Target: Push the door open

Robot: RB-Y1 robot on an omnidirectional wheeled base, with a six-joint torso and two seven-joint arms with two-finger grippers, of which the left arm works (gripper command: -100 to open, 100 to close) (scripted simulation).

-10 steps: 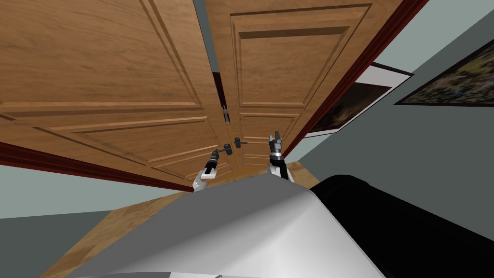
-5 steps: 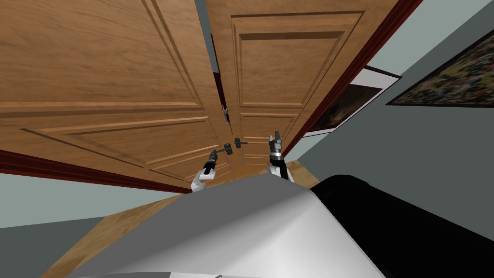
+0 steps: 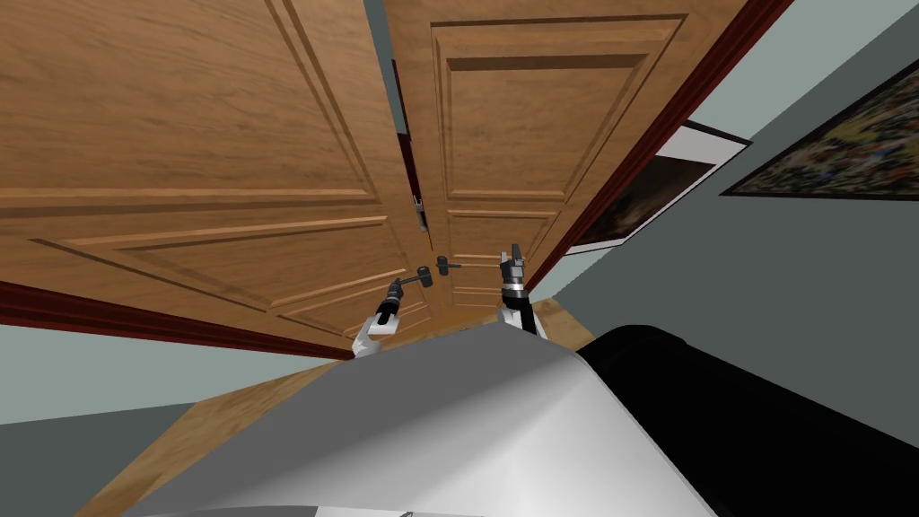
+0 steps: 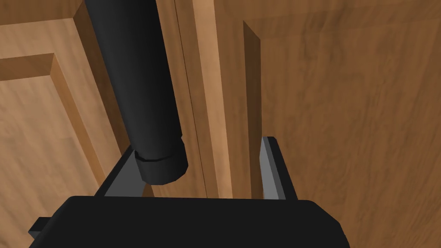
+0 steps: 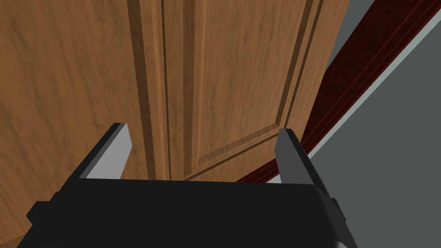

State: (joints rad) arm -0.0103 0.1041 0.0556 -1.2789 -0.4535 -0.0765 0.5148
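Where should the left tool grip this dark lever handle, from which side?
I'd grip the lever handle near its capped free end, a round bar. Come straight at the door; it sits off-centre in the open left tool, so centre, then close.

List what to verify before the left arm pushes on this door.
1. Left gripper open: ok, its fingers stand apart.
2. Dark handle gripped: not ok. It lies against one finger and the other finger is apart from it.
3. Door leaves parted: ok, a narrow gap shows between the left leaf and the right leaf.
4. Right gripper open and empty: ok, it faces the right leaf.
5. Right gripper touching the wood: cannot tell.
6. Space behind the leaves: cannot tell.
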